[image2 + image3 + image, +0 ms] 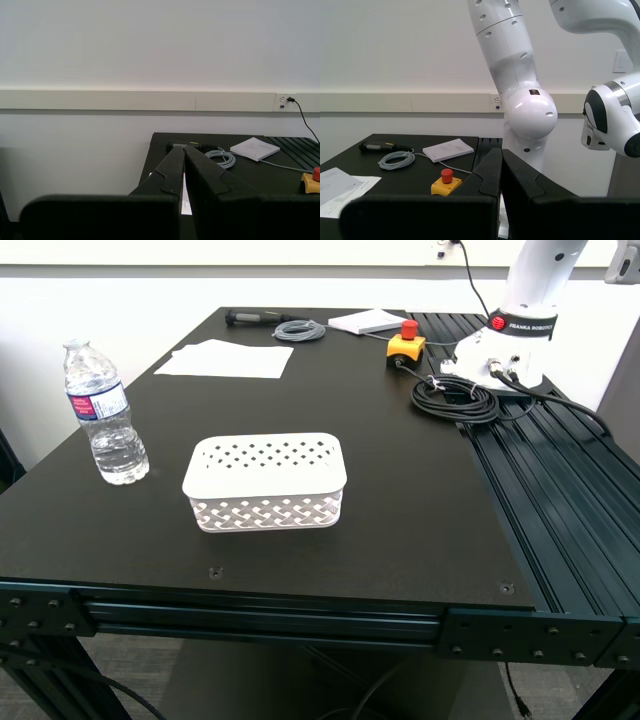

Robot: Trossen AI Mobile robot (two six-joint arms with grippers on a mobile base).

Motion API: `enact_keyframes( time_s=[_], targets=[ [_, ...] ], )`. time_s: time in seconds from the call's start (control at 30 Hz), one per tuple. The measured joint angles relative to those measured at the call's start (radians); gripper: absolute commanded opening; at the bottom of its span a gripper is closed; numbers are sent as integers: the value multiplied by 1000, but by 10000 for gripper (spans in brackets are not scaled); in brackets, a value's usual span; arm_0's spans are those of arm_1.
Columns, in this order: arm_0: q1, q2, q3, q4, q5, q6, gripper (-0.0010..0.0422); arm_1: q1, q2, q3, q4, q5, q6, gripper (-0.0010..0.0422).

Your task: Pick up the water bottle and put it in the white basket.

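On the black table (300, 540), toward the exterior view's left: the water bottle (104, 412), one item, upright, resting on the tabletop. Small, clear plastic, ribbed body, white cap, label in blue, white and red around the upper half; water fills roughly the lower half. It rises taller than the basket.

Just beside it, toward the table's middle and not touching: the white basket (266, 481), low, rectangular, rounded corners, woven lattice sides, rows of holes near the rim. What lies inside cannot be told from this angle.

Far side of the table, well apart from both: loose white paper sheets (226, 358); a dark handle-like tool (250, 317); a small grey cable coil (300, 331); a white booklet (366, 322); a yellow box with a red button (405, 344); a black cable coil (455, 396) at the foot of a white robot arm (522, 310) mounted on the ribbed rail toward the exterior view's right.

Nothing stands between bottle and basket.

My first gripper (184, 148): fingers pressed together, nothing between them, aimed at the wall over the table's far end. My second gripper (501, 150): fingers likewise together, holding nothing, facing the white robot arm. Neither gripper appears in the exterior view.
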Motion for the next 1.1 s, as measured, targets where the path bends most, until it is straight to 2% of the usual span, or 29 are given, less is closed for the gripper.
enact_keyframes(
  time_s=[0.87, 0.97, 1.1],
  targets=[
    [-1, 0, 0, 0, 0, 0, 1, 0, 0, 0, -2, 0, 0, 0],
    [0, 0, 0, 0, 0, 0, 1, 0, 0, 0, -33, 0, 0, 0],
    [0, 0, 0, 0, 0, 0, 1, 0, 0, 0, -162, 0, 1, 0]
  ],
)
